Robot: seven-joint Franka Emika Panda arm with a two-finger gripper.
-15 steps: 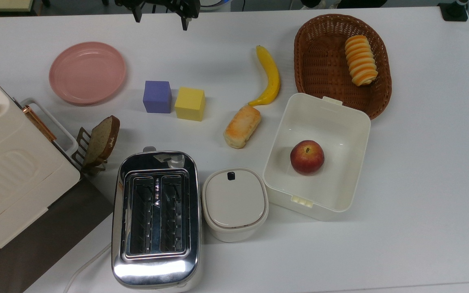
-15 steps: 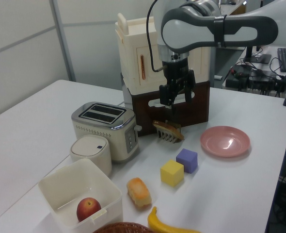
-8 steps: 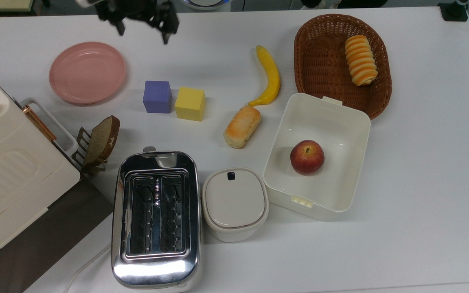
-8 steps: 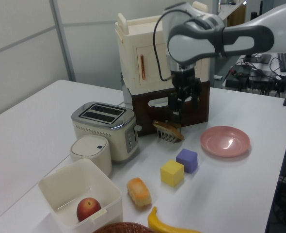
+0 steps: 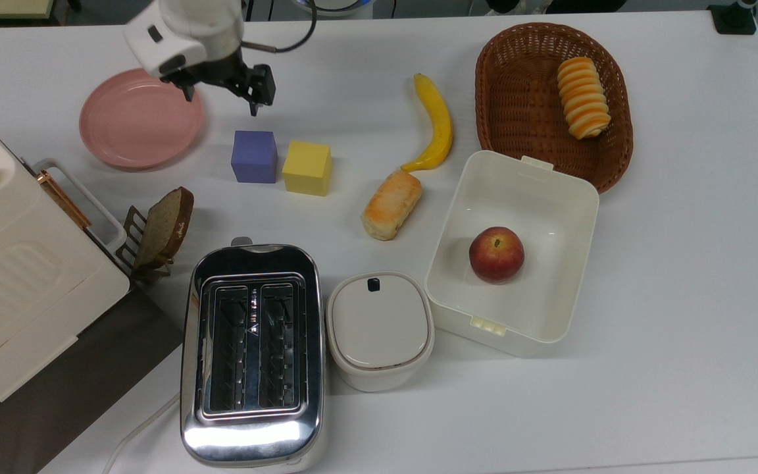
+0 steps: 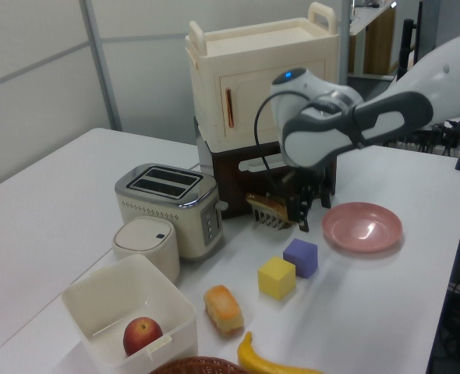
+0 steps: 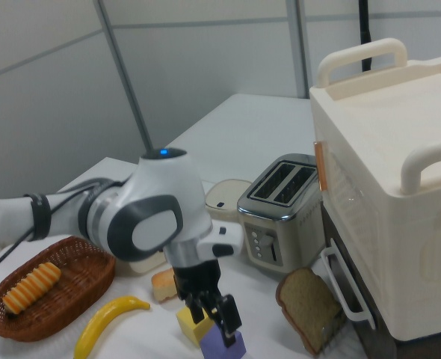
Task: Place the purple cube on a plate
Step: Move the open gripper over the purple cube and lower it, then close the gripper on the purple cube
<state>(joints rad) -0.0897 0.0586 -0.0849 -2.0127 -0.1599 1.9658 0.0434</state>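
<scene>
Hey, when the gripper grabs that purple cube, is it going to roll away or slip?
Rolling looks unlikely: the purple cube sits flat on the table on a plain square face. Its matte surface probably gives decent friction. Pushed sideways, it would likely slide, perhaps bumping the yellow cube close beside it.

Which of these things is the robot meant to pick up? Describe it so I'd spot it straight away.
Find the pale-pink plate near the top view's upper left. Just to the top view's right of it, two small cubes sit side by side on the white table. The purple cube is the one nearer the plate; its neighbour, the yellow cube, differs only in colour.
</scene>
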